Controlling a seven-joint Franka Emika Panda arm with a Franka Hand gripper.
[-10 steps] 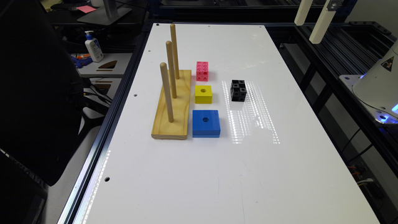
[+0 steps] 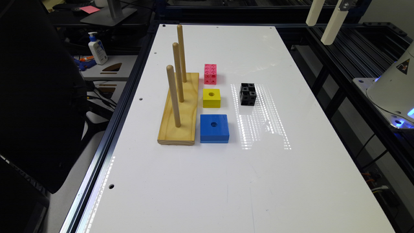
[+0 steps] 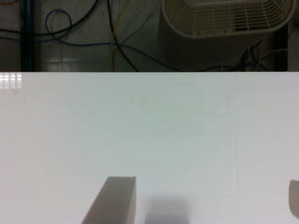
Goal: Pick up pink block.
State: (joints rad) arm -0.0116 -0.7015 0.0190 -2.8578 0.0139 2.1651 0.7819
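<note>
Pink block beside wooden peg base, no readable writing

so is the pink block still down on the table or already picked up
Down on the table. The pink block rests flat on the white table, beside the wooden peg base and behind the yellow block; nothing grips it.

I can't read any text here. Lotion pump bottle off the table has a blue label, lettering too small to make out. White robot base carries a yellow triangular warning sign, symbol unclear.
</note>
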